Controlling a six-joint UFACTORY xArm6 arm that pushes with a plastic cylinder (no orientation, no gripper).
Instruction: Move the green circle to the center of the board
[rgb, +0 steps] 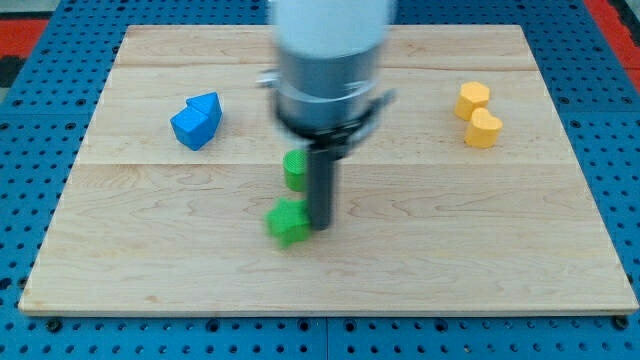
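The green circle (296, 168) is a short round block near the middle of the wooden board (150, 250), partly hidden on its right by my rod. A second green block (288, 221), star-like in shape, lies just below it. My tip (321, 222) sits right beside the lower green block, on its right, and just below and right of the green circle. The arm's grey and white body (328, 60) hangs over the board's upper middle.
Two blue blocks (197, 121) sit together at the view's upper left. Two yellow blocks, one (473, 98) above the other (483, 128), sit at the upper right. A blue pegboard (30, 120) surrounds the board.
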